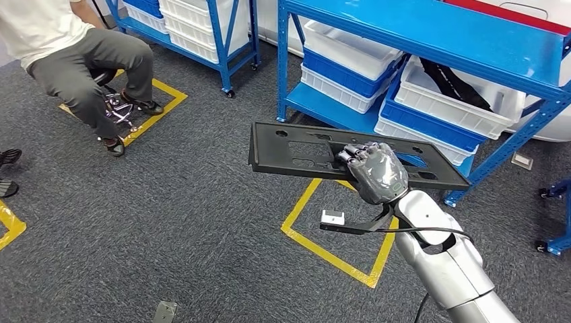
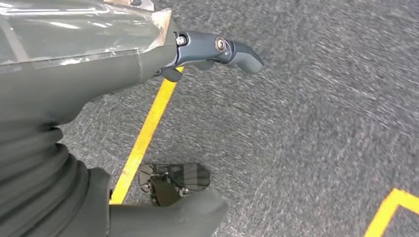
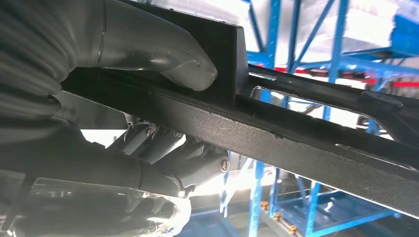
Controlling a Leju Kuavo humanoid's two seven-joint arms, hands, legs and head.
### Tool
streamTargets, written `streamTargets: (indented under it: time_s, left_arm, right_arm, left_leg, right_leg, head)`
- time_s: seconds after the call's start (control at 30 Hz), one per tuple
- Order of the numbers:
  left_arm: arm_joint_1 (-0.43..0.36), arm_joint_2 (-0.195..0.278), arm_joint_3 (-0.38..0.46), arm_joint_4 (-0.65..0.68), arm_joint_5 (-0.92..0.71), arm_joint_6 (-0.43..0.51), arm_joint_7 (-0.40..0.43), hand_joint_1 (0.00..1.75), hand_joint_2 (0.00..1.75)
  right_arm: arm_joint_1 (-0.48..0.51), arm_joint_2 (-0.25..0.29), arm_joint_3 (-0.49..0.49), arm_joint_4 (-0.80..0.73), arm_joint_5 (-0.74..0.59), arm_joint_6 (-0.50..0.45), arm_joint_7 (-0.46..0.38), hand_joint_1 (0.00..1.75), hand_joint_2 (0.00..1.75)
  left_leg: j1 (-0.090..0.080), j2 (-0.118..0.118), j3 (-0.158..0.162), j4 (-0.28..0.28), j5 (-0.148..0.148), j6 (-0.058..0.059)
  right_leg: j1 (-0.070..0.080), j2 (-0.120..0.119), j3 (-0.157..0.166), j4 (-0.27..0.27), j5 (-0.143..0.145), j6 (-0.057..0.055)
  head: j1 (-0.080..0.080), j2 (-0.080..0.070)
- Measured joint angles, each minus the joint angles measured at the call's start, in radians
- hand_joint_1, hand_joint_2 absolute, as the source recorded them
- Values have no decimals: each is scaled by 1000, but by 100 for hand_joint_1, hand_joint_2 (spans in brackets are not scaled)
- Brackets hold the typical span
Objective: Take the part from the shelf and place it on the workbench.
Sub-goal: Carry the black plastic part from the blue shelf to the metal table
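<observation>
— Head view first: the right hand (image 1: 374, 168) grips the flat black part (image 1: 296, 148) near its middle, fingers on top, thumb under, in the middle of the frame. It's off the shelf (image 1: 431, 30), up in the air over the carpet (image 1: 188, 222).
— What could go wrong?
— The part is long. It might tip or slip out, I think.
— And the left hand (image 2: 217, 49)?
— Hanging by the floor, fingers open, holding nothing.
— Where's the workbench?
— Can't see one.
</observation>
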Motion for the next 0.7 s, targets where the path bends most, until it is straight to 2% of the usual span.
streamTargets:
  time_s: [0.03,0.07,0.1,0.13,0.17,0.23,0.27,0.33,0.4,0.43,0.47,0.5,0.53,0.6,0.63,0.67,0.7]
  left_arm:
    - [1,-1,0,0,0,0,0,0,175]
    - [1,-1,0,0,-1,0,0,0,175]
    - [0,-2,0,0,-1,0,0,0,175]
    - [0,-2,0,0,-1,1,0,0,175]
    - [1,-2,0,0,-2,1,0,0,175]
    - [4,-2,0,0,-4,2,0,0,175]
    - [6,-1,0,0,-4,2,0,0,175]
    - [8,-1,1,0,-6,2,0,0,175]
    - [7,-1,1,0,-8,2,-1,0,175]
    - [6,-2,0,0,-9,2,-1,0,175]
    - [7,-2,0,0,-9,2,-1,0,175]
    - [7,-2,0,0,-10,2,-1,0,175]
    - [7,-2,0,0,-10,1,-2,0,175]
    - [6,-2,0,0,-13,-2,-4,0,175]
    - [5,-1,0,0,-15,-5,-5,0,175]
    - [4,-1,0,-1,-17,-7,-7,0,175]
    - [3,-1,0,-1,-20,-10,-8,0,175]
  right_arm:
    - [3,-1,1,0,0,0,0,162,175]
    - [4,-2,2,0,0,0,0,162,175]
    - [4,-4,3,-1,0,0,0,162,175]
    - [4,-5,3,-1,1,-1,0,162,175]
    - [5,-7,3,-2,2,-1,1,162,175]
    - [8,-9,4,-3,6,-2,2,162,175]
    - [9,-9,4,-4,8,-2,3,162,175]
    - [10,-11,4,-8,10,-3,6,162,175]
    - [11,-13,4,-12,15,-4,9,162,175]
    - [13,-14,4,-13,18,-4,12,162,175]
    - [16,-15,4,-14,21,-4,14,162,175]
    - [18,-16,4,-16,24,-4,17,162,175]
    - [20,-17,4,-18,27,-4,20,162,175]
    - [21,-20,4,-27,33,-4,26,162,175]
    - [22,-24,3,-33,35,-4,28,162,175]
    - [22,-29,2,-40,36,-4,29,162,175]
    - [23,-34,1,-46,36,-4,31,162,175]
  left_leg:
    - [0,-12,-1,1,2,-3]
    - [0,-23,-3,3,3,-5]
    - [-1,-32,-5,7,4,-9]
    - [-3,-41,-10,11,5,-13]
    - [-4,-49,-16,13,8,-19]
    - [-4,-64,-25,12,16,-33]
    - [-3,-61,-30,15,15,-39]
    - [-2,-25,-55,66,-21,-48]
    - [0,19,-112,196,-93,-57]
    - [2,27,-142,265,-121,-61]
    - [5,31,-161,310,-135,-64]
    - [7,34,-161,318,-130,-66]
    - [9,39,-139,282,-108,-67]
    - [10,72,-56,137,-52,-64]
    - [7,88,-22,75,-34,-59]
    - [3,99,-4,37,-26,-53]
    - [-1,100,-1,24,-26,-48]
  right_leg:
    - [-2,3,26,-46,22,9]
    - [-6,13,67,-122,51,16]
    - [-9,30,102,-192,73,20]
    - [-11,43,127,-243,88,20]
    - [-11,53,137,-268,94,17]
    - [-9,43,135,-271,99,5]
    - [-11,35,134,-271,102,0]
    - [-18,17,134,-275,109,-15]
    - [-15,-3,132,-276,111,-24]
    - [-13,-13,131,-276,111,-25]
    - [-12,-24,131,-275,111,-25]
    - [-12,-34,130,-275,111,-25]
    - [-12,-44,131,-275,111,-25]
    - [-9,-60,131,-274,110,-23]
    - [-5,-68,131,-274,110,-20]
    - [-1,-75,130,-274,109,-17]
    - [3,-83,129,-276,110,-12]
  head:
    - [0,0]
    - [1,0]
    - [1,0]
    - [1,0]
    - [0,0]
    - [-1,0]
    - [-1,0]
    - [-5,0]
    - [-9,0]
    - [-9,0]
    - [-9,0]
    - [-9,0]
    - [-9,0]
    - [-10,0]
    - [-9,0]
    - [-8,0]
    - [-6,0]
